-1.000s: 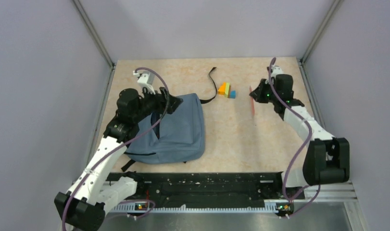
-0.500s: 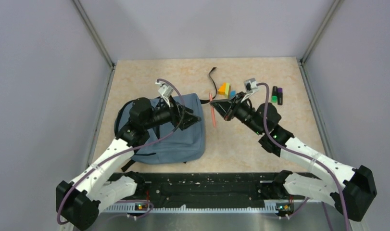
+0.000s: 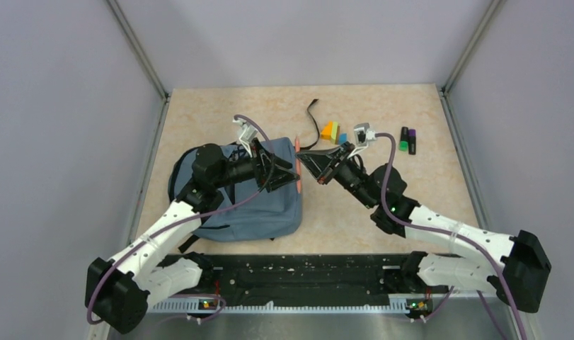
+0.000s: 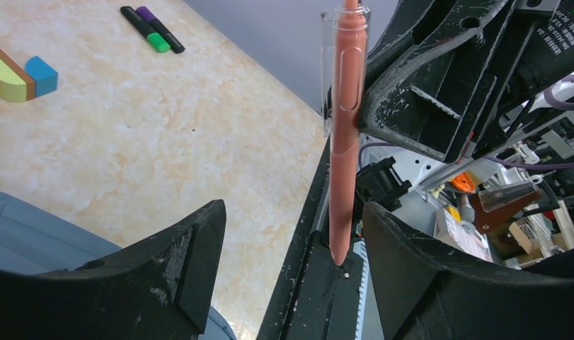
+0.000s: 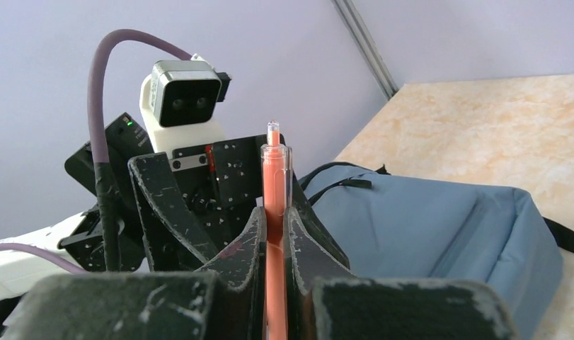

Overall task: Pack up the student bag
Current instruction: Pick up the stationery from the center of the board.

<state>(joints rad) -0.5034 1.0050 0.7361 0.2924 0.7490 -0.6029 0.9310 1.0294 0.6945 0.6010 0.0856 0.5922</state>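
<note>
I am clamping the right pincer [image 5: 273, 216] on an orange pen [image 5: 275, 184] between the parted jaws of the left pincer [image 4: 291, 234], by the soft, floppy student bag [image 3: 266, 202] lying on the tabletop [image 3: 354, 205], likely best pinched at its zipper edge.

Left hand [image 4: 291, 219] spread wide, facing the right hand [image 5: 273, 219] pinched shut.

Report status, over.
Right gripper shut on orange pen. Left gripper open, jaws flanking the pen. Student bag lies on table, under left gripper.
</note>
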